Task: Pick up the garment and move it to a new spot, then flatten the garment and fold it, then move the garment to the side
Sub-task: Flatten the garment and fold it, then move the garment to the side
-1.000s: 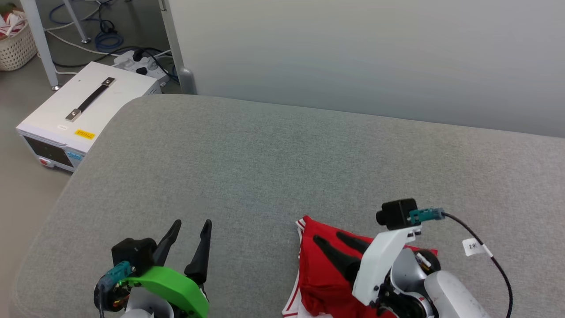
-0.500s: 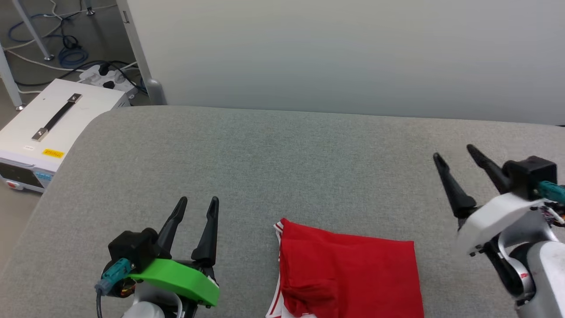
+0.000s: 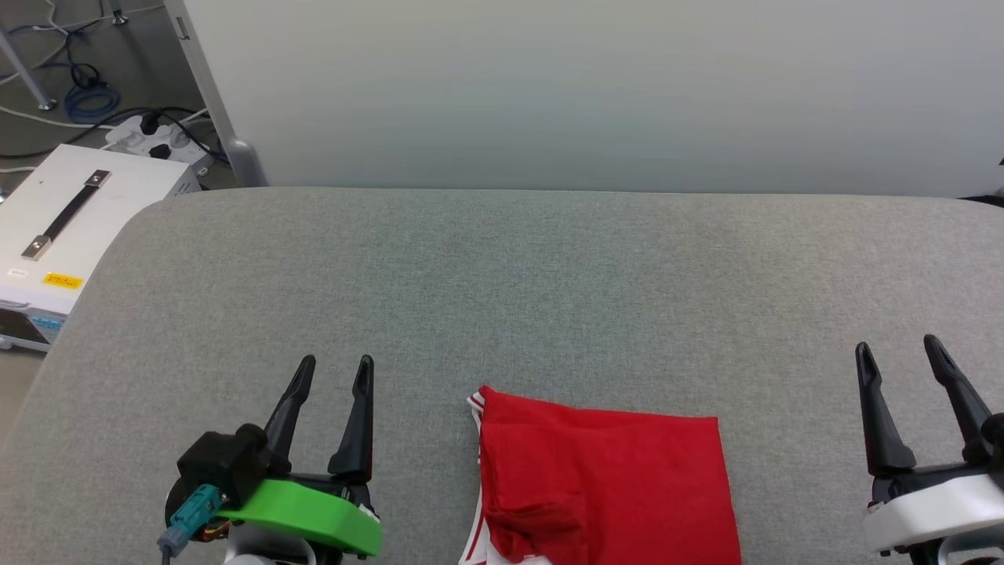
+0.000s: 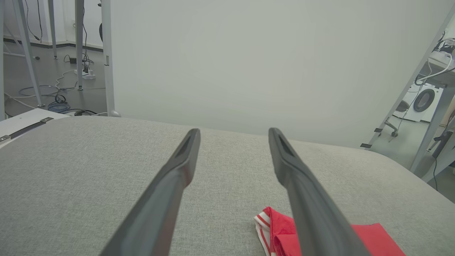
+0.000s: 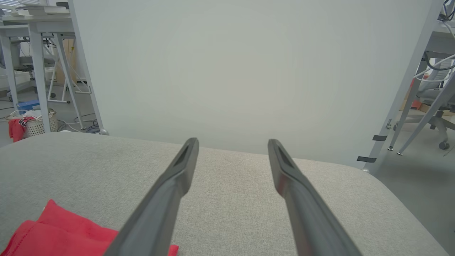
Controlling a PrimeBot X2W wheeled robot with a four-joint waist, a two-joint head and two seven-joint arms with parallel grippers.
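Note:
The garment (image 3: 604, 486) lies folded into a red rectangle near the front edge of the grey padded table (image 3: 502, 282), with red-and-white striped trim along its left side. My left gripper (image 3: 337, 367) stands open to the garment's left, nothing between its fingers. My right gripper (image 3: 898, 349) stands open well to the garment's right, also holding nothing. In the left wrist view the garment (image 4: 369, 236) peeks out at the lower right, behind the right finger. A red corner of the garment (image 5: 60, 231) sits at the lower left of the right wrist view.
A pale partition wall (image 3: 596, 86) runs behind the table. On the floor at the left stand a white box with a black handle (image 3: 55, 220), a power strip and cables (image 3: 149, 133). A basket with red cloth (image 5: 35, 124) stands farther off.
My right gripper has risen from over the garment and swung away to the right, ending low at the right. The head camera has turned right. The garment lies still, folded.

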